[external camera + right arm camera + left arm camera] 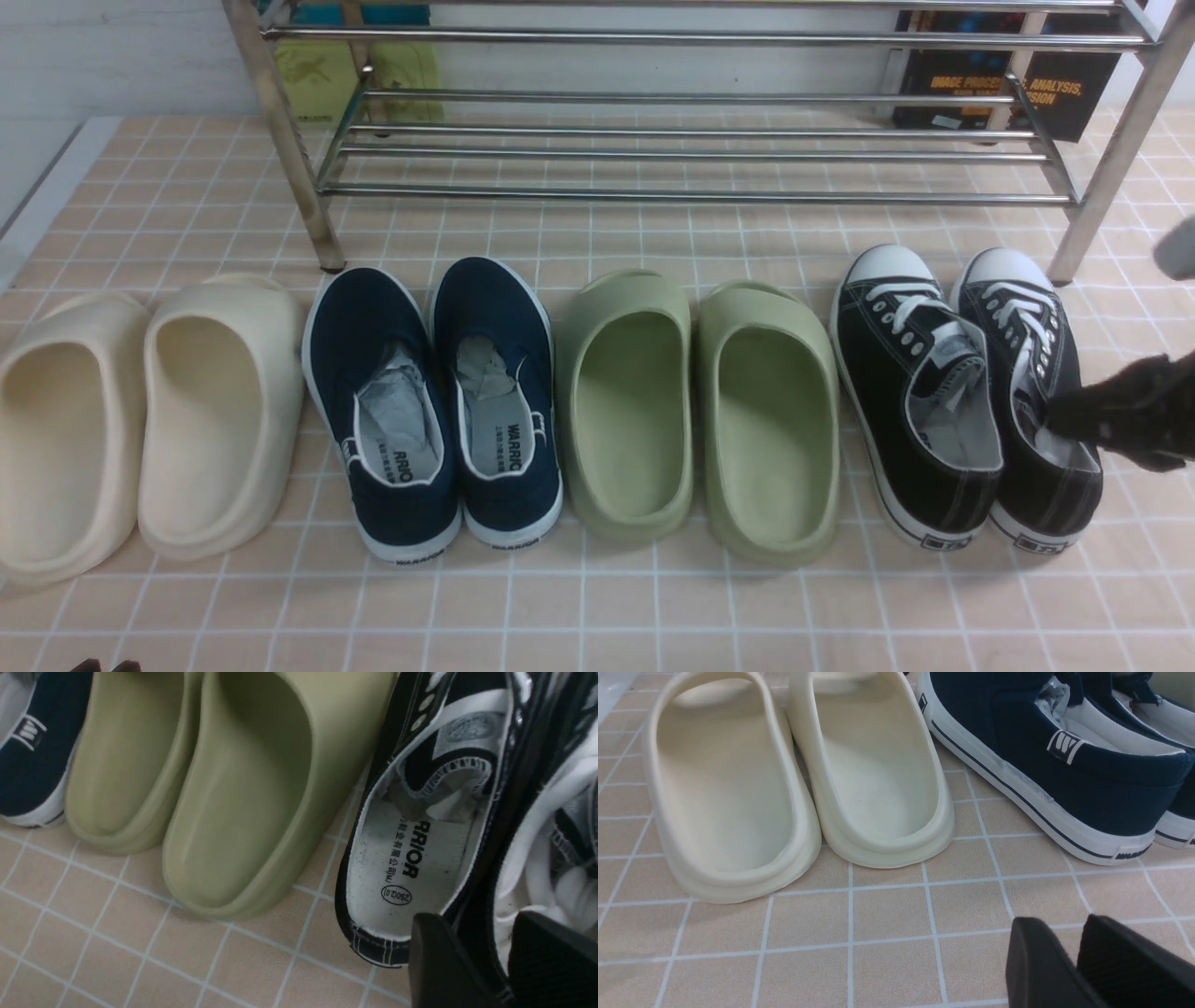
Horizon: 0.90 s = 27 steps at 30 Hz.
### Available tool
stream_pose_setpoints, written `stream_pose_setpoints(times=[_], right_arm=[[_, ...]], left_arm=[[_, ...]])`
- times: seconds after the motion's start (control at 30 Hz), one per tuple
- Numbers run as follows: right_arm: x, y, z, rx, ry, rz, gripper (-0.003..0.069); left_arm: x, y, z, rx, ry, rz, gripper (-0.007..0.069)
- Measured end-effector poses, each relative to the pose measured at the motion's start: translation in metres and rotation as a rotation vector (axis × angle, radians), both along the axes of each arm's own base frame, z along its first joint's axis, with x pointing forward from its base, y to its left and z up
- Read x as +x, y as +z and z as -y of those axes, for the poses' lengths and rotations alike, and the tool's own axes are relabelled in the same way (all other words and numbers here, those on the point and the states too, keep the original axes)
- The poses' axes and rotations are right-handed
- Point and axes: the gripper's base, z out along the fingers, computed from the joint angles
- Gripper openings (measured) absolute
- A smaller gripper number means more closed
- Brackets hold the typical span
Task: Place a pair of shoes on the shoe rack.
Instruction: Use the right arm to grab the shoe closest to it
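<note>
Line-up: four pairs sit across the tiled worktop, heels toward the near edge. From the left edge it's cream slippers, navy slip-ons, green slippers, and the black sneakers out toward the right edge.
Black sneakers: side by side and touching, with white toe caps aimed at the far edge. Their soles are flat on the worktop, right in front of the rack's right front leg, so they are in front of the rack, not on it.
Shoe rack: the shoe rack is all shiny tubes and stands along the far edge, spanning from behind the navy pair to past the sneakers.
Right pincer: the right pincer is over the sneakers' openings. Its fingers hover above the right sneaker. They're part open, so it's not clamped on the sneakers.
Left pincer: the left pincer is low over bare tiles by the near edge, in front of the cream slippers and a navy heel. Its fingers are parted with tile showing between them, and it carries nothing.
Backdrop: a dark book with orange lettering stands behind the rack, toward the far right corner.
</note>
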Motion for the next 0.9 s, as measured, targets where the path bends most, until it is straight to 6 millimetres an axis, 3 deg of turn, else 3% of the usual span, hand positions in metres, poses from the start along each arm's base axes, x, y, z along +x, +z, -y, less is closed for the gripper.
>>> stream_pose_setpoints(times=[0.07, 0.1, 0.3, 0.4, 0.63, 0.9], right_arm=[[0.011, -0.006, 0.000, 0.003, 0.007, -0.034, 0.0240], [0.026, -0.014, 0.000, 0.007, 0.012, -0.073, 0.0240], [0.052, -0.040, -0.004, 0.106, 0.006, -0.238, 0.0240], [0.057, -0.037, -0.009, 0.161, 0.046, -0.279, 0.0240], [0.071, -0.013, -0.014, 0.220, 0.083, -0.193, 0.0240], [0.076, -0.012, -0.032, 0.273, 0.138, -0.134, 0.0240]], left_arm=[[0.000, 0.000, 0.000, 0.000, 0.000, 0.000, 0.0181], [0.000, 0.000, 0.000, 0.000, 0.000, 0.000, 0.0181], [0.000, 0.000, 0.000, 0.000, 0.000, 0.000, 0.0187], [0.000, 0.000, 0.000, 0.000, 0.000, 0.000, 0.0192], [0.000, 0.000, 0.000, 0.000, 0.000, 0.000, 0.0198], [0.000, 0.000, 0.000, 0.000, 0.000, 0.000, 0.0202]])
